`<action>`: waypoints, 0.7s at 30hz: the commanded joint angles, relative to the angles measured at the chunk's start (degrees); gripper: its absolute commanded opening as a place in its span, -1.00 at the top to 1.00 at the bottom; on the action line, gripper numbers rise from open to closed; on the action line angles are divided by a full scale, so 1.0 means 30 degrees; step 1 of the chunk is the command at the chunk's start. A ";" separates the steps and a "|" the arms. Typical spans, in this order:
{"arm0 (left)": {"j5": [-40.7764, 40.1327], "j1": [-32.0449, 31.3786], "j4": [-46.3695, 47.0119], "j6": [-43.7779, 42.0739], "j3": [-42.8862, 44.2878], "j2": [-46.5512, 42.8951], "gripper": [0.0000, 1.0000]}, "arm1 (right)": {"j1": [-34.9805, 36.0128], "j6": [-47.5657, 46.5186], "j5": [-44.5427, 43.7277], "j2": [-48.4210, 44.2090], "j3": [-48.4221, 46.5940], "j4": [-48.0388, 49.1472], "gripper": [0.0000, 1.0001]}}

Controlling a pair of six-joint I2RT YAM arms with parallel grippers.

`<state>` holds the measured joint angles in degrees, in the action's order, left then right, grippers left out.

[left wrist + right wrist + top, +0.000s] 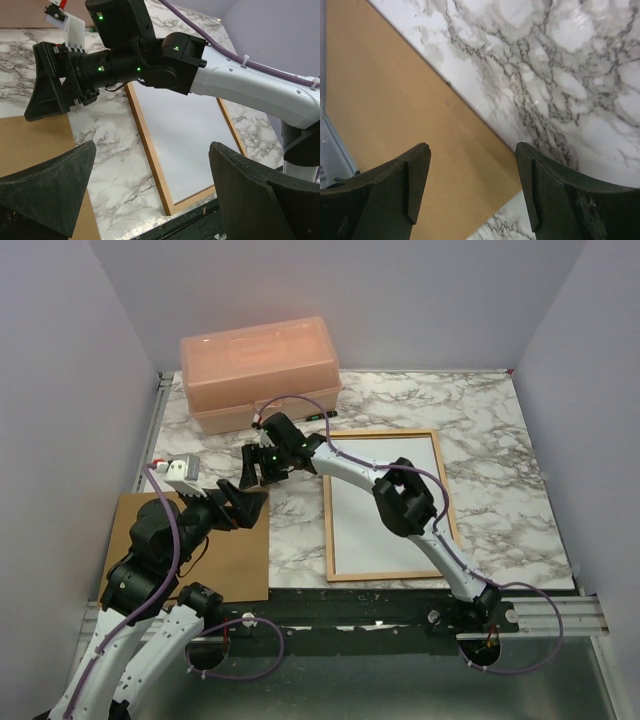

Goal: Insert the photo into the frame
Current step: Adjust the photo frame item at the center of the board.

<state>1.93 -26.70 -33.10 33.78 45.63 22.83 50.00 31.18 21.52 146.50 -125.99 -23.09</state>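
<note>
Top view: the frame (327, 510) sits around 3 o'clock on the marble table (480, 420), with the photo (360, 530) inside it (white back up). Left wrist: left gripper (152, 147) spread wide, empty. Right wrist: right gripper (471, 150) parted too, holding nothing, over the backing board (385, 100) edge.

Bright, even overhead light w/ soft shadows, mild glare on marble table (590, 30); wrist cams slightly soft up close.

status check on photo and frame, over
Left hand open, empty; right hand open, above backing board edge. Photo white side up inside frame. Right arm crosses above frame.
</note>
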 commanded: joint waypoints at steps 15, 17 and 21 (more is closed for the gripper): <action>0.0088 0.0081 -0.0091 0.0165 -0.0297 0.0368 -0.97 | 0.0534 0.0296 0.2543 -0.5737 1.0349 0.2141 -0.53; 0.0088 0.0081 -0.0122 0.0195 -0.0344 0.0385 -0.97 | 0.0532 0.0417 0.2532 -0.6377 1.1185 0.2160 -0.53; 0.0088 0.0082 -0.0091 0.0326 -0.0412 0.0432 -0.97 | 0.0553 0.0643 0.2229 -0.7844 1.3032 0.2195 -0.52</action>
<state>1.96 -26.70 -33.10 34.13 45.28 24.08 48.29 29.56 20.05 127.37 -92.55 -9.17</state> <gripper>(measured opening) 0.984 0.765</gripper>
